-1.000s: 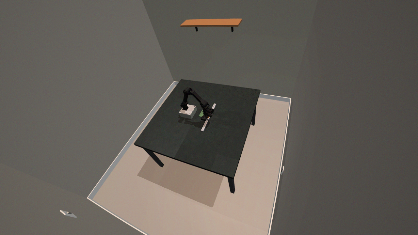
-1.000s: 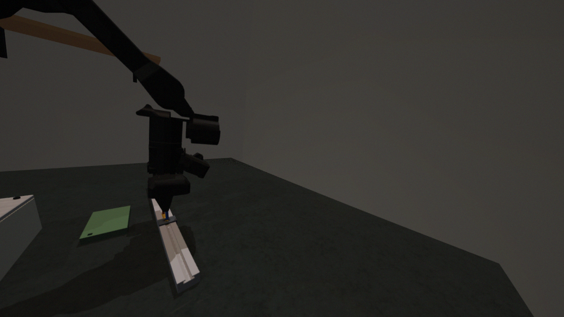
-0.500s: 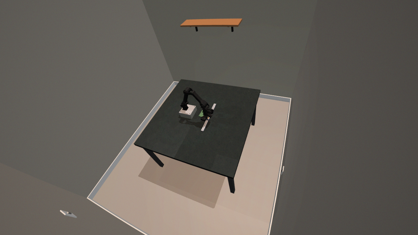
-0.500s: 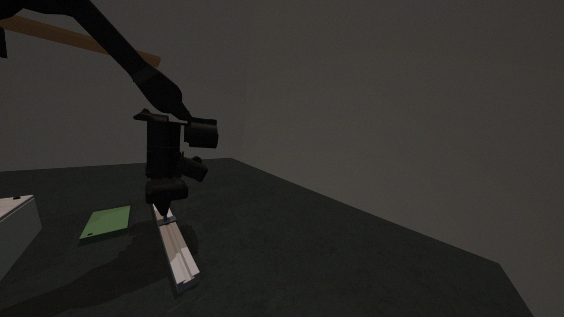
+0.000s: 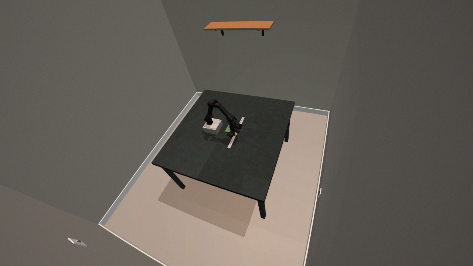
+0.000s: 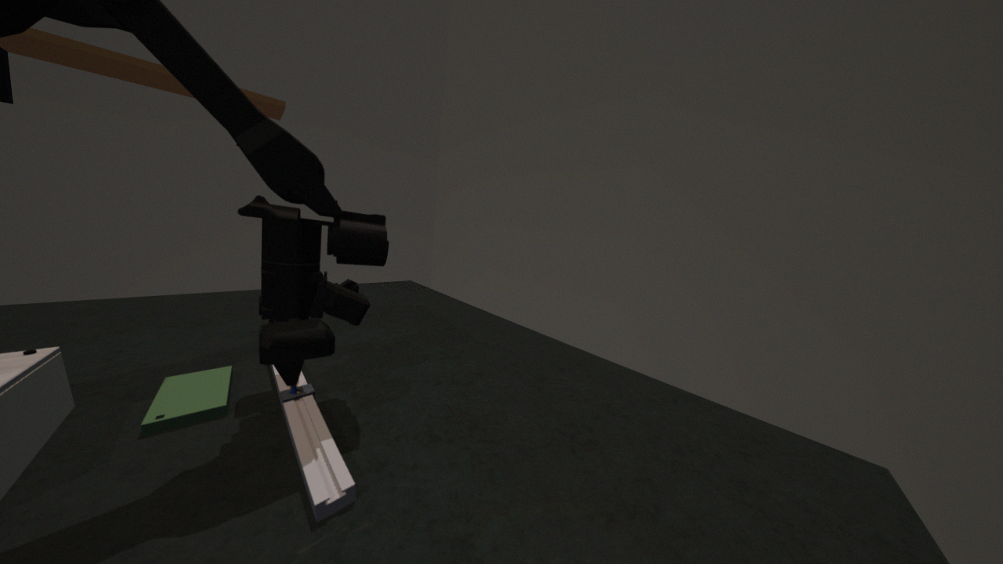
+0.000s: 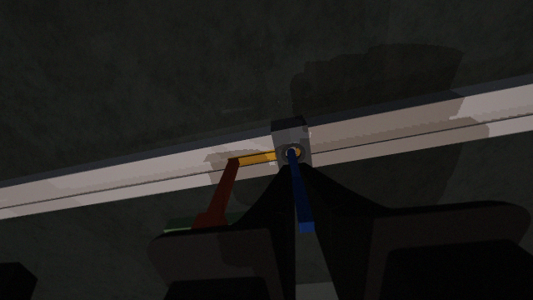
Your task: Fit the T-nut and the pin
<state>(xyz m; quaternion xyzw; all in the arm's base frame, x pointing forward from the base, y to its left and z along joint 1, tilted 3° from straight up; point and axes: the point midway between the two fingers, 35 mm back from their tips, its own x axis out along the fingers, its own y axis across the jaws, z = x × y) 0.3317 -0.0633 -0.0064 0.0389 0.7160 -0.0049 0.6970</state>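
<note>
Hand (image 5: 233, 133) (image 6: 291, 384) (image 7: 294, 170): one, black, pointing down over the rail, its fingers clamped on the blue pin. We judge the grip is taken low on the shaft, yet the lower end stays free to enter the hole.

Pin (image 6: 293, 389) (image 7: 300, 189), blue: one, its lower end at the bracket hole, its squared end up between the fingers. We read it as roughly upright, as a straight push would need. Whether the tip has reached the nut we cannot tell.

Bracket (image 6: 297, 392) (image 7: 291, 137), dark: one, set across the rail (image 5: 231, 141) (image 6: 306, 433) (image 7: 375, 121), where its hole can guide the pin into the slot.

Nut (image 7: 257, 157), brass: one, in the slot, partly under the bracket; brass shows through the hole too, which suggests to us that it is placed to receive the pin.

Handle (image 7: 222, 187), orange: one, rising from the nut's far end, beside the bracket and outside the grip. We suppose it sits there to leave the hole free for the pin.

Tray (image 5: 227, 128) (image 6: 189, 394) (image 7: 176, 225), green: one, on the tabletop (image 5: 211, 165) (image 6: 526, 435) (image 7: 104, 83), apart from the rail.

Remaining, in our judgement: a straight press, then release. A sideways lean could jam the pin against the hole's rim.
</note>
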